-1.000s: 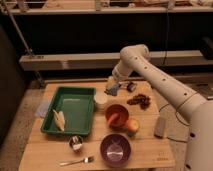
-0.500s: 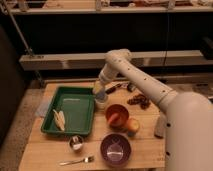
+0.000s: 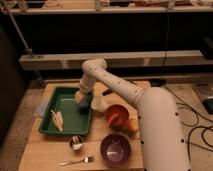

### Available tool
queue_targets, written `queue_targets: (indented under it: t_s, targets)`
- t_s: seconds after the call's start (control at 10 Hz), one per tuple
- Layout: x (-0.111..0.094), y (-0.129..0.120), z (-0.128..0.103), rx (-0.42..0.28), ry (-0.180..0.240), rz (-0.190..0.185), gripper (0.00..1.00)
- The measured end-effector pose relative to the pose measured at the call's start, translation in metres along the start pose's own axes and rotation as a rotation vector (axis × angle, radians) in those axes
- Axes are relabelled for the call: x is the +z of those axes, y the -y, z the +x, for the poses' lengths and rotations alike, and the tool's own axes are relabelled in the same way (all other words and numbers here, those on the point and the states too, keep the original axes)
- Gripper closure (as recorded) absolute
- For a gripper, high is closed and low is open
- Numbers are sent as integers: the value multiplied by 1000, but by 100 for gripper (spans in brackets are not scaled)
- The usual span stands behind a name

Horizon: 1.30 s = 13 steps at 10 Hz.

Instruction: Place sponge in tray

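The gripper (image 3: 81, 98) grasps the blue sponge (image 3: 83, 103) just above the green tray's (image 3: 48, 128) right side, positioned to set it down inside

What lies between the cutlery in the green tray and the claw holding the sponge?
In the camera view, only bare tray floor separates the pale cutlery from the claw, which hangs over the tray's right side with the blue sponge.

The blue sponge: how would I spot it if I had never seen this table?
Find the large rectangular green plastic tray on the wooden table's left side. Over its right rim hangs the white arm's gripper, and the small flat blue sponge sits at its tip. It is the only blue thing, far smaller than the purple bowl.
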Motion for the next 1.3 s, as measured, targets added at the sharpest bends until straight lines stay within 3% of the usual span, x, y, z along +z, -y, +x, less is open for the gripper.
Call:
queue_targets:
  t_s: [0.2, 0.3, 0.5, 0.8, 1.1, 1.3]
  targets:
    - [15, 19, 14, -73, 37, -8, 98]
    - [16, 24, 14, -93, 46, -2, 91]
    - [18, 41, 8, -141, 94, 4, 68]
    - [17, 43, 4, -140, 127, -13, 47]
    - [17, 43, 3, -139, 127, -13, 47]
    - [17, 42, 3, -139, 127, -13, 54]
